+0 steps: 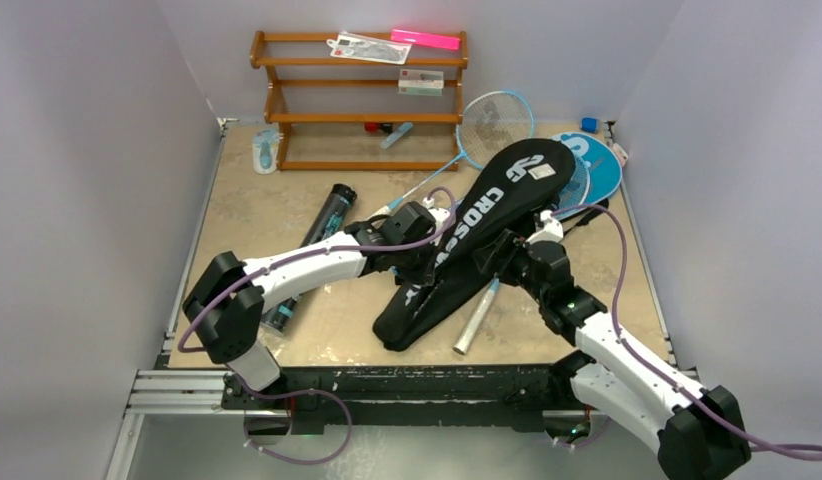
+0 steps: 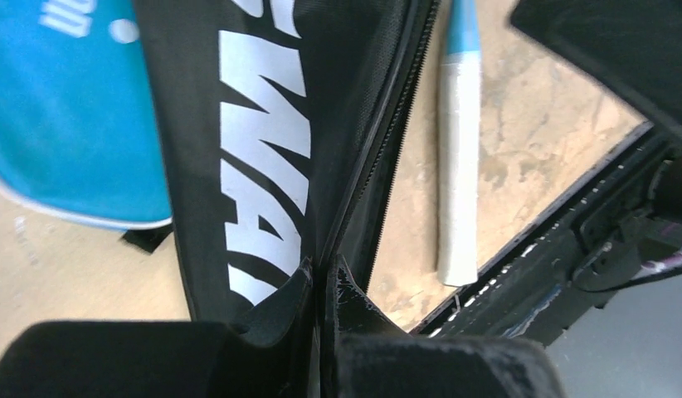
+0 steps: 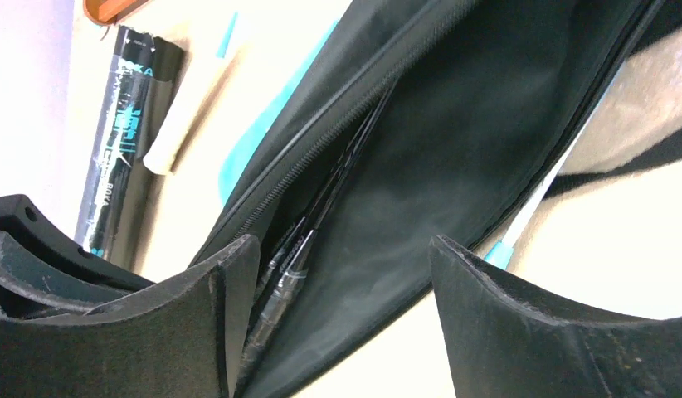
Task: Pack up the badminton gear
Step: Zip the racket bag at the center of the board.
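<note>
The black "CROSSWAY" cover (image 1: 507, 200) lies on a slant across the middle of the counter (image 1: 257, 240), its broad head toward the upper right of the overhead view and its narrow end toward the lower centre. The head overlaps the blue cover (image 1: 599, 160) at the right. The left tool (image 2: 323, 278) has its two fingers pressed together on the black cover's zipper edge, pinching the fabric just below the white lettering. The right tool (image 3: 344, 249) stands wide open and grips nothing. Its fingers sit on either side of the cover's parted opening, where the dark lining shows. A black racket shaft (image 3: 292, 257) lies inside along the zipper. A racket handle with a white grip (image 1: 475, 322) lies on the counter just beside the cover's lower right edge. It points at the bottom of the overhead view, and its light-blue upper part runs in under the cover. I cannot tell whether its head is in the cover. A light-blue racket (image 1: 495, 125) lies further up the frame, its head beside the black cover's head and its shaft running down-left toward the left arm's wrist. The long black tube (image 1: 322, 225) lies left of centre, partly under the left arm. The brown wooden rack (image 1: 359, 118) stands at the top of the overhead view, with a pink bar (image 1: 427, 40) on its top shelf.
</note>
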Robot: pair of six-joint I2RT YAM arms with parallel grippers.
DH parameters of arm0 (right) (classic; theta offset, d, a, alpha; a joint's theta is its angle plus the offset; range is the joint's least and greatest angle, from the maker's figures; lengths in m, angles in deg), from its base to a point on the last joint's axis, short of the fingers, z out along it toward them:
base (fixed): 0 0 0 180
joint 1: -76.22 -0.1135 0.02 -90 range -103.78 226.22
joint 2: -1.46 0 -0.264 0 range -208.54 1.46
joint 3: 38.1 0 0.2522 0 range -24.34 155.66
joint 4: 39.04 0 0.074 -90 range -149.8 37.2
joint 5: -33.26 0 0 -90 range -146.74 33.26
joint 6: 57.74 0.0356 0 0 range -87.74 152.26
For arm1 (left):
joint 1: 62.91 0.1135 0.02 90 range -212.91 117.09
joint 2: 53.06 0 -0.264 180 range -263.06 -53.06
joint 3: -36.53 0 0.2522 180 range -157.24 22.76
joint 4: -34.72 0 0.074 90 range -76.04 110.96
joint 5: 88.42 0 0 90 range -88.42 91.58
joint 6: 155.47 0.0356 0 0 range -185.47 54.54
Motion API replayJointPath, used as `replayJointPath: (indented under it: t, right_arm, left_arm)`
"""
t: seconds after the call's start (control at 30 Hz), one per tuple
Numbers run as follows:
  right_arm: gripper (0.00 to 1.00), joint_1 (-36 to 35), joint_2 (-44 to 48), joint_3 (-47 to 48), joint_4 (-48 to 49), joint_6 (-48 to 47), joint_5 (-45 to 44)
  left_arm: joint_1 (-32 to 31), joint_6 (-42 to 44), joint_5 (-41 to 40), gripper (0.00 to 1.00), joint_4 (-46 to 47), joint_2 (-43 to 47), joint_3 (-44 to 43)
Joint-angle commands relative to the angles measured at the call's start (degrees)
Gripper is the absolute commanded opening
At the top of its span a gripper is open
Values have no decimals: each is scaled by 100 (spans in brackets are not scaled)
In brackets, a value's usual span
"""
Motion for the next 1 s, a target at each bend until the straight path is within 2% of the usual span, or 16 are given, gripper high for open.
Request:
replayJointPath:
  t: [0.0,0.03,0.13,0.3,0.4,0.47,0.6,0.8,0.97]
  right_arm:
    - [82,104,42,824,-737,-627,163]
    - [86,159,2,937,-845,-649,225]
    - [88,463,-189,1284,-1047,-693,436]
    - [90,1482,-771,1940,-1534,-318,852]
    - [94,1884,-1053,2247,-1685,-45,814]
    - [98,2100,-1207,2370,-1729,74,775]
    - [99,2546,-1504,2294,-1449,449,807]
    - [90,3078,-2062,2081,-514,1112,826]
    - [74,3174,-2673,2394,-221,1247,664]
  left_arm:
    - [192,287,-818,0,-408,639,-96]
    - [251,323,-822,0,-465,720,-54]
    - [425,384,-1007,0,-710,912,69]
    - [608,431,-1248,0,-978,1354,377]
    - [746,455,-1220,0,-984,1526,552]
    - [821,478,-1210,0,-1015,1570,604]
    - [889,531,-1254,0,-1060,1596,660]
    - [936,593,-1339,0,-1156,1621,657]
    - [952,621,-1377,0,-1168,1635,688]
